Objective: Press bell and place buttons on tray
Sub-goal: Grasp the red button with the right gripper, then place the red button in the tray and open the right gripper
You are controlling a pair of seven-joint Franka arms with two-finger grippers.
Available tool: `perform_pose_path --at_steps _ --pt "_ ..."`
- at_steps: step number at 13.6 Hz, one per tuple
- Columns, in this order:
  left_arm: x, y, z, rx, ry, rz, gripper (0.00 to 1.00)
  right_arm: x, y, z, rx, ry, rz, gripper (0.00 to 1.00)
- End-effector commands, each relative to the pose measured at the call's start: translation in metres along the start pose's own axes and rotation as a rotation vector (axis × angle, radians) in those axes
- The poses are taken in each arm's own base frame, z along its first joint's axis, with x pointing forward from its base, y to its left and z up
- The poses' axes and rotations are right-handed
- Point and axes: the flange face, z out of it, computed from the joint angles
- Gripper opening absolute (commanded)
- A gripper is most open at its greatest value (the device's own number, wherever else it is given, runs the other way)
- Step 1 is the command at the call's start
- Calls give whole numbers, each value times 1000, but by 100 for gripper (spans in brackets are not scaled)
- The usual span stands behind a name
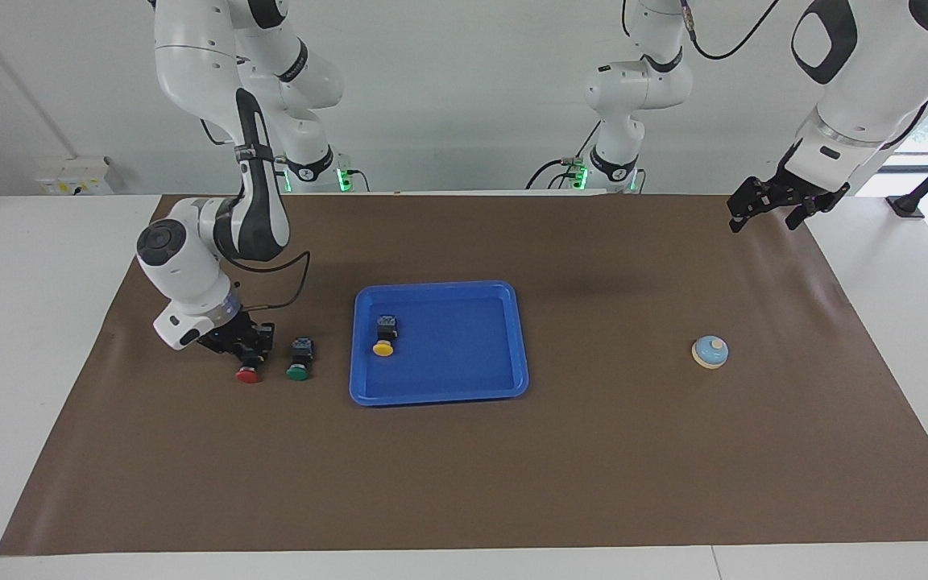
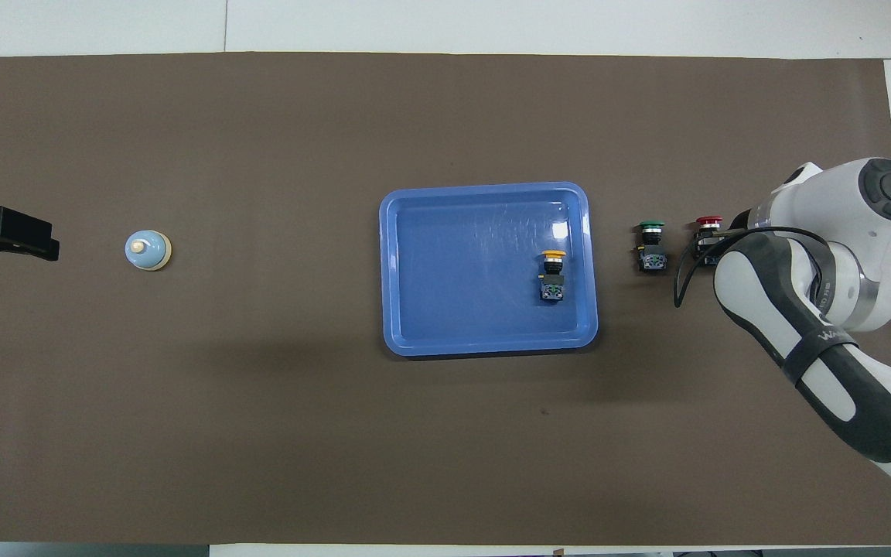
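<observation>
The right hand [image 1: 248, 348] is down at the red button [image 1: 248, 374]; grip state cannot be determined. The green button [image 1: 298, 370] sits beside it. The yellow button [image 1: 383, 347] lies in the tray [image 1: 464, 379]. The left hand [image 1: 770, 211], fingers apart, waits raised at the desk [image 1: 593, 467] edge, well apart from the bell [image 1: 710, 352].
</observation>
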Motion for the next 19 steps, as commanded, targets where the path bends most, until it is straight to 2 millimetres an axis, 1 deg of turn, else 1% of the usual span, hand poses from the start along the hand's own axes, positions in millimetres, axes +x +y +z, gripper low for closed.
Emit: perform_pose_path --at_steps 1,2,3,4,7,8,9,11,12,13,15,16,17,18,19 --pt "-9 -1 -2 -12 -6 1 100 27 -47 -61 19 -41 -59 0" --pt "-9 -1 -2 -12 -6 1 100 40 -84 -82 18 -61 -50 0" --pt "-9 -1 -2 -12 -6 1 100 47 -111 -89 13 -67 -6 0" --pt "-9 -1 -2 -12 -6 1 100 45 -148 -89 5 -61 -3 0" --pt "-9 -1 -2 -12 -6 1 100 37 -225 -92 -2 -46 -78 0" --pt "-9 -1 -2 -12 -6 1 100 36 -246 -81 -2 -56 -76 0" --pt "-9 -1 -2 -12 -6 1 100 30 -282 -72 -4 -51 -51 0" --pt "-9 -1 -2 -12 -6 1 100 28 -319 -51 -7 -56 -11 0" --pt "-9 -1 -2 -12 -6 1 100 28 -324 -45 0 -49 -2 0" --pt "-9 -1 -2 -12 -6 1 100 31 -325 -40 8 -35 11 0" --pt "-9 -1 -2 -12 -6 1 100 27 -334 -29 10 -28 16 0" --pt "-9 -1 -2 -12 -6 1 100 24 -334 -21 9 -29 14 0" --pt "-9 -1 -2 -12 -6 1 100 21 -329 -12 8 -29 19 0" --pt "-9 -1 -2 -12 -6 1 100 19 -327 -8 8 -28 22 0" --pt "-9 -1 -2 -12 -6 1 100 19 -327 -7 7 -30 22 4"
